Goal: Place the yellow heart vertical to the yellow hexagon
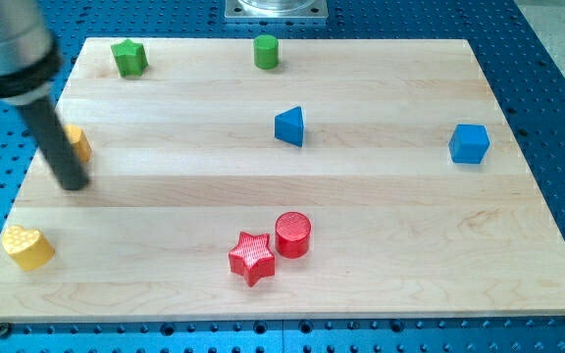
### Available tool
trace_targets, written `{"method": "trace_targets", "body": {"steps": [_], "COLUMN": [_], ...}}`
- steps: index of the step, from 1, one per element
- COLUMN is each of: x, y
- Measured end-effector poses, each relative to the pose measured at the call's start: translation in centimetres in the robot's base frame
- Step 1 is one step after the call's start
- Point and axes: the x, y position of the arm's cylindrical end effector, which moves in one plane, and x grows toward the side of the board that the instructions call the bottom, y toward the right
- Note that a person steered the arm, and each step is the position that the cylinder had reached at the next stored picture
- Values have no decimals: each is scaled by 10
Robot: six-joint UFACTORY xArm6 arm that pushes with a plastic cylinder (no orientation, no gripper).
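Observation:
The yellow heart (27,246) lies near the board's lower left corner. The yellow hexagon (77,143) sits at the left edge, higher up, and is partly hidden behind my rod. My tip (73,183) rests on the board just below and slightly left of the hexagon, close against it. The heart is well below the tip and a little to its left, apart from it.
A green star (128,57) and a green cylinder (267,51) sit along the top edge. A blue triangle (290,126) is near the middle, a blue cube (470,143) at the right. A red star (251,257) touches a red cylinder (293,234) at bottom centre.

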Motion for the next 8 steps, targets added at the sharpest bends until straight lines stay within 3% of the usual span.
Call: {"method": "trace_targets", "body": {"steps": [1, 4, 5, 8], "x": [4, 79, 71, 84], "y": [-31, 0, 91, 66]}}
